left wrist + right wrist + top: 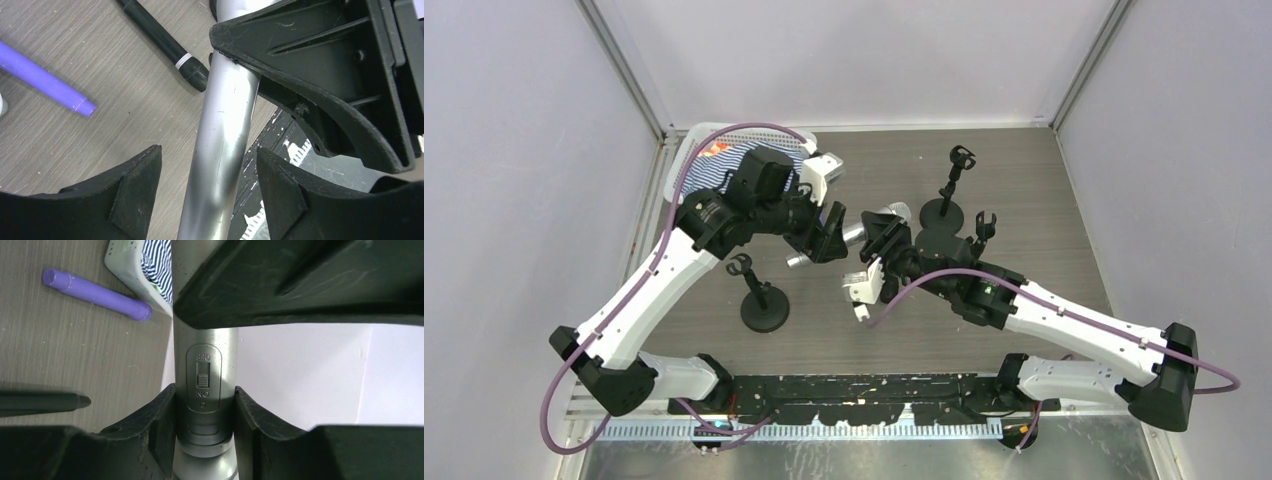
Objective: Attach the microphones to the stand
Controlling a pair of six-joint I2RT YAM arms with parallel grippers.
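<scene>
Two pincers at one microphone. At the right gripper, a shut clamp on the silver-grey microphone, with fingertips pressed to both sides of the barrel beside the on/off switch. At the left gripper, open jaws astride the same barrel farther along, a gap visible on each side and no contact that can be made out. Held off the table between the two arms, roughly level, head toward the right arm.

Further out, lying flat on the wood and apart from each other: the black microphone and the purple microphone, both untouched. Beyond them, a white basket with striped cloth at the far left corner. Upright on round bases, three black stands: one near the left arm, one at the far side and one just beside the right gripper, all with clips that look empty.

Judged as a handover or two-handed regrasp of the first microphone, with nothing seated yet. Next, probably: close the left jaws squarely on the barrel before any release on the right, then line the barrel up with a clip and press it in without tipping the stand.
</scene>
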